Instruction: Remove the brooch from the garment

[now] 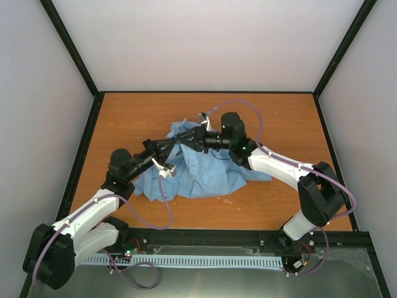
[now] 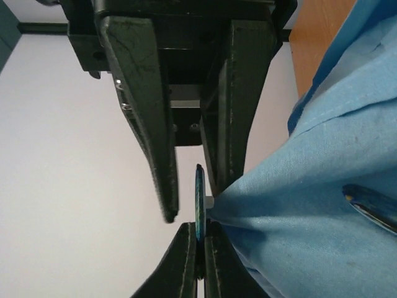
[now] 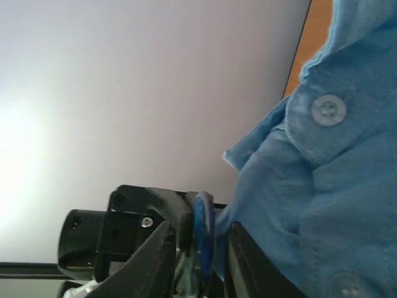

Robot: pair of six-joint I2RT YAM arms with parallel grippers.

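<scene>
Separating the brooch [image 2: 199,198] from the garment [image 1: 205,177] is, as we judge it, the step in hand, and both arms meet at the garment's raised peak, over the table [image 1: 142,118]. The brooch sits at that peak, edge-on to both wrist cameras, its back against a pinched-up tent of the garment's cloth. Our left gripper [image 2: 200,228] is clamped on the disc's rim, on the side away from the garment, so we have hold of the piece itself. Our right gripper [image 3: 201,228] straddles the disc with the jaws apart: one finger lies against the garment's cloth behind it, the other stands clear of its face with a gap showing, so it grips nothing. To do this well, we think the right should settle on the garment's cloth just behind the disc, not on the disc, and pin that fold steady, while the left draws straight away from the garment along the disc's own axis, without twisting. The fastening behind the disc is hidden, so we cannot tell whether it is a pin or a clasp; a slow pull would let us notice the cloth stretching. The cloth looks thin and soft, so a sideways tug risks a tear or dragging the whole garment along. A pale button [image 3: 327,110] on the garment lies well apart from the work and needs no attention
</scene>
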